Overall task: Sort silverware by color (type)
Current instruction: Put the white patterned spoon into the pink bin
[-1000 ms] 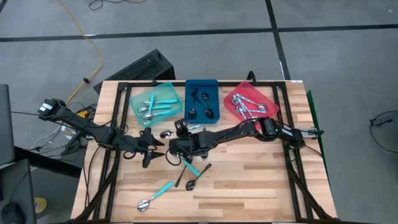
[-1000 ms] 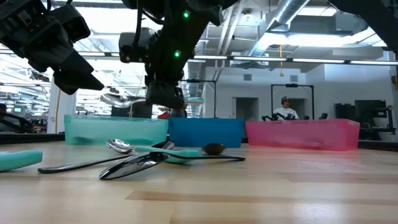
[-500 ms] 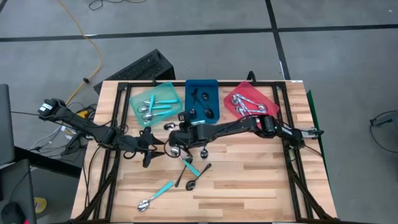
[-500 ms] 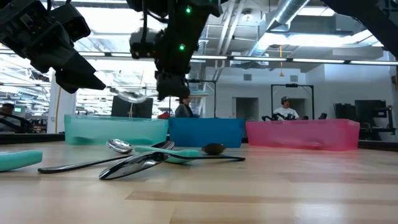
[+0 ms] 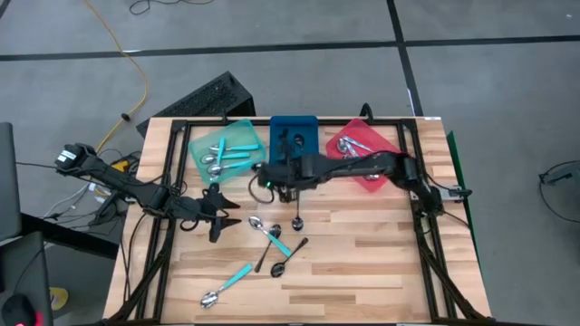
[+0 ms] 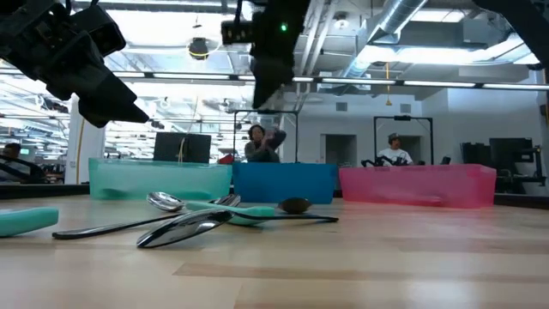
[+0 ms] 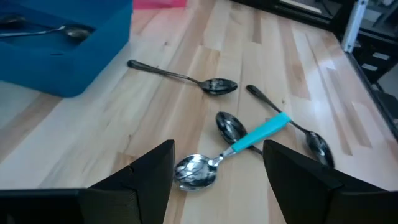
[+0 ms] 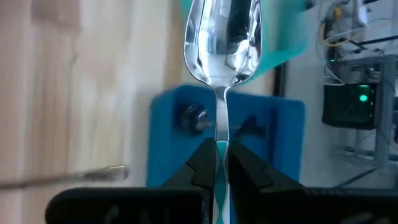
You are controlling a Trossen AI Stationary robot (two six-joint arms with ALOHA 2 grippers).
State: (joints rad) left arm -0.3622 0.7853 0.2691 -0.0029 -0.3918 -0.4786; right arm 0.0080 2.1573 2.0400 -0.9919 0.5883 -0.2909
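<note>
Right gripper (image 8: 217,163) is clenched on the neck of a teal-handled spoon (image 8: 222,37), carrying it raised above the table (image 5: 362,263) at the near end of the blue tray (image 5: 294,127), bowl pointing toward the teal tray (image 5: 195,145). Left gripper (image 7: 217,171) hangs with fingers spread wide over the table's left middle, holding nothing. Five spoons lie loose on the wood: two teal-handled ones, one (image 5: 270,234) near the centre and one (image 5: 227,284) by the front edge, and three dark ones (image 5: 296,214) around the centre. The teal tray holds four teal-handled spoons, the blue tray a few black spoons, and the red tray (image 5: 397,152) several silver ones, too tangled to count.
</note>
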